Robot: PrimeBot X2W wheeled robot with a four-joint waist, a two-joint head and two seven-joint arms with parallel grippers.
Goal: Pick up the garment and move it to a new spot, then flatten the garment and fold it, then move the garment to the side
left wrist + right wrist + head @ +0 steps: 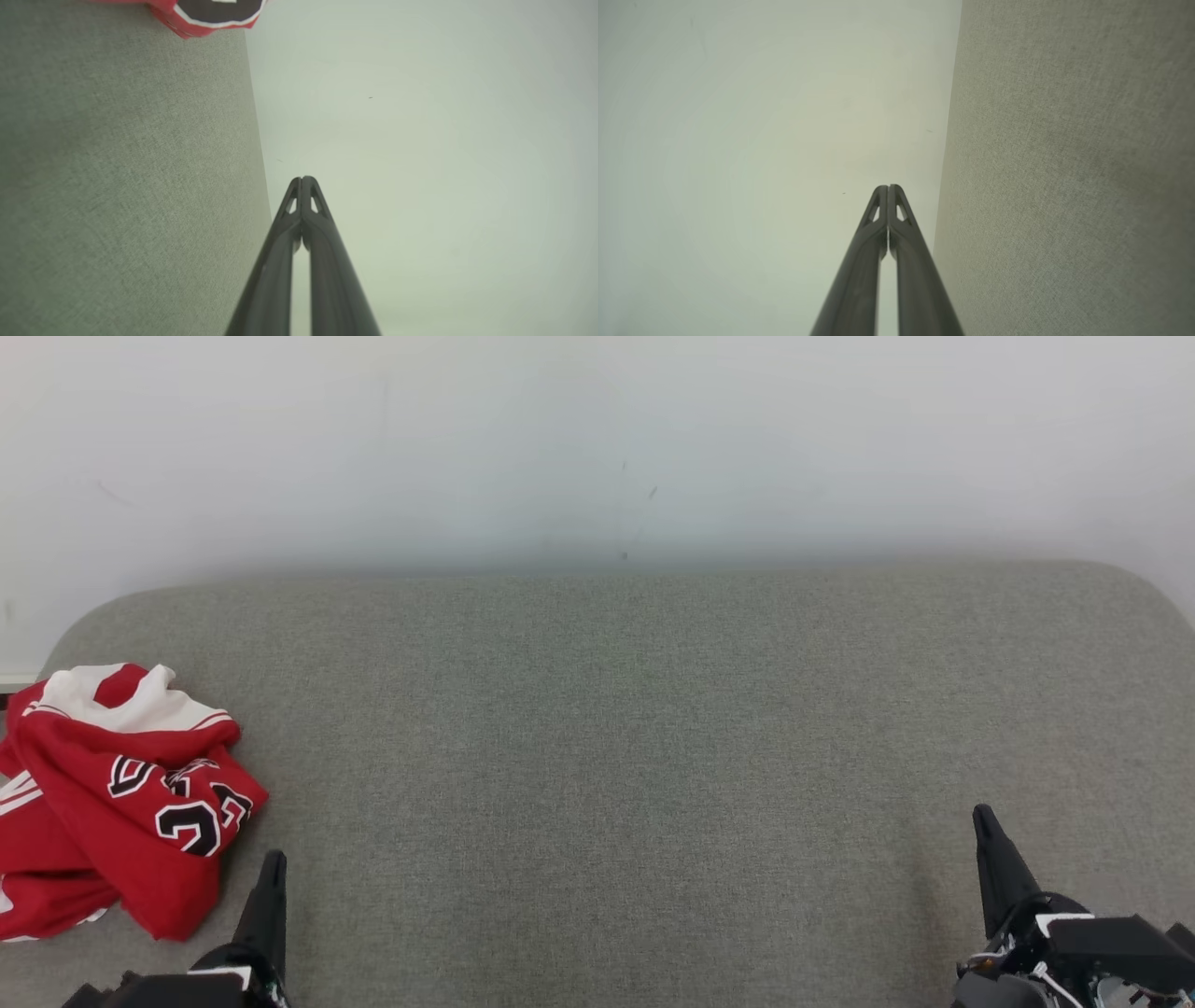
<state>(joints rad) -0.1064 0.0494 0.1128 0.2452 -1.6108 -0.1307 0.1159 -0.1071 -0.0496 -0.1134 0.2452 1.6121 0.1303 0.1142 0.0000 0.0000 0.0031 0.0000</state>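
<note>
Crumpled garment (112, 793) on grey fabric surface (616, 756)

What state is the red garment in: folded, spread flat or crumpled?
Crumpled. The red garment lies in a bunched heap at the left end of the grey cushion, printed numbers creased.

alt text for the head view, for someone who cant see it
A crumpled red jersey with white trim and black numbers lies at the left edge of a grey fabric surface, with a white wall behind. The left claw, shut, points up just beside it at lower left; the right claw, shut, is at lower right.
</note>
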